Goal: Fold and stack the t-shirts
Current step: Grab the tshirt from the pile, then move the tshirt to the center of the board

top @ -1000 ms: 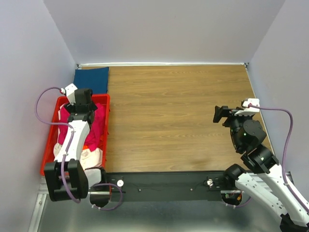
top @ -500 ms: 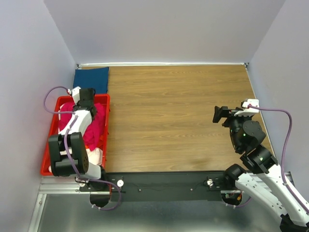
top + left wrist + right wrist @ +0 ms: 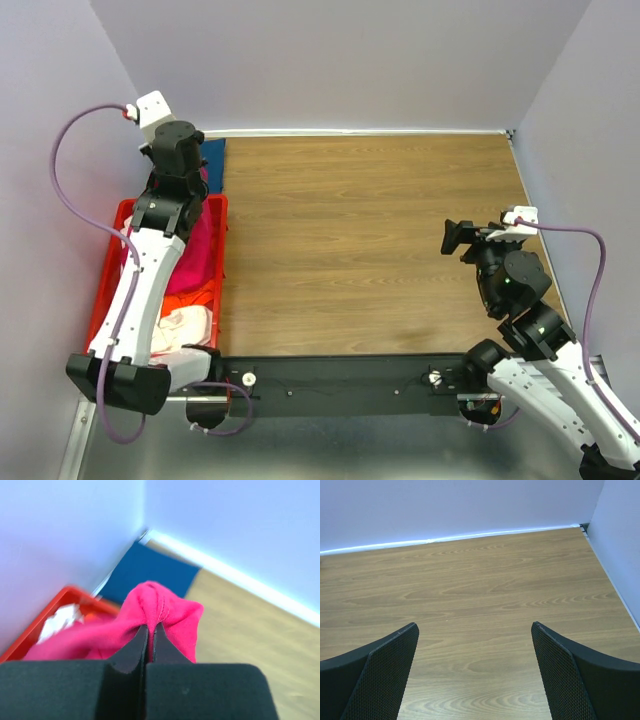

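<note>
My left gripper point(image 3: 150, 628) is shut on a bunched fold of the bright pink t-shirt point(image 3: 172, 611), lifted above the red crate point(image 3: 49, 611). From above, the pink t-shirt point(image 3: 196, 250) hangs from under my raised left wrist down into the crate point(image 3: 222, 262). An orange t-shirt point(image 3: 196, 297) and a cream-white one point(image 3: 186, 326) lie in the crate's near end. The dark blue t-shirt point(image 3: 150, 573) lies flat in the far left corner of the table point(image 3: 213, 158). My right gripper point(image 3: 475, 626) hangs open over bare wood at the right point(image 3: 456, 238).
The wooden table point(image 3: 370, 230) is bounded by pale walls at the back and both sides. The red crate sits along the left wall, beside the table's left edge. A black rail point(image 3: 340, 375) runs along the near edge.
My left gripper shut on the pink t-shirt inside the crate, then rose and moved toward the back wall, pulling the cloth up. My right arm stayed still.
</note>
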`<state>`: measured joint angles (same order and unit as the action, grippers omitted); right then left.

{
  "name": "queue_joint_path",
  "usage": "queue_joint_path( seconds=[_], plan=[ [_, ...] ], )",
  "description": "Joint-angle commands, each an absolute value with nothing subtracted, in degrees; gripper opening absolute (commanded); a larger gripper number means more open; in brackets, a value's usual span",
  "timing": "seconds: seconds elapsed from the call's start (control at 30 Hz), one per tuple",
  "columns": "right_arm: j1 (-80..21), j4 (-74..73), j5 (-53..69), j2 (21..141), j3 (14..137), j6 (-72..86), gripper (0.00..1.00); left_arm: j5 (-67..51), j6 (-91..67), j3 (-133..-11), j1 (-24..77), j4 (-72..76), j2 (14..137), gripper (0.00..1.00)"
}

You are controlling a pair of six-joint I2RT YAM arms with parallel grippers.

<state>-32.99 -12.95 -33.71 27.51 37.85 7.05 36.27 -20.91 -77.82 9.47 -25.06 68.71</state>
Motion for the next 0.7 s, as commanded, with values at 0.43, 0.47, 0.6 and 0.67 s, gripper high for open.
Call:
queue_joint_path(
  seconds=[0.43, 0.47, 0.6, 0.67],
  plan=[
    [-33.1, -11.8, -34.5, 25.6, 38.5, 8.5, 1.0, 27.5, -15.5, -118.1, 45.1, -20.4, 98.2, 0.12],
    [-33.1, -11.8, -34.5, 25.5, 38.8, 8.4, 1.0, 23.9, -15.5, -120.3, 46.9, -20.4, 100.7, 0.21],
    [-33.1, -11.8, -34.1, 24.5, 39.5, 8.1, 1.0, 18.2, -14.1, -129.3, 53.2, -19.3, 110.5, 0.6],
    [-33.1, -11.8, -33.9, 24.1, 39.8, 8.2, 1.0, 15.5, -15.3, -128.6, 53.7, -17.8, 110.3, 0.69]
  ],
)
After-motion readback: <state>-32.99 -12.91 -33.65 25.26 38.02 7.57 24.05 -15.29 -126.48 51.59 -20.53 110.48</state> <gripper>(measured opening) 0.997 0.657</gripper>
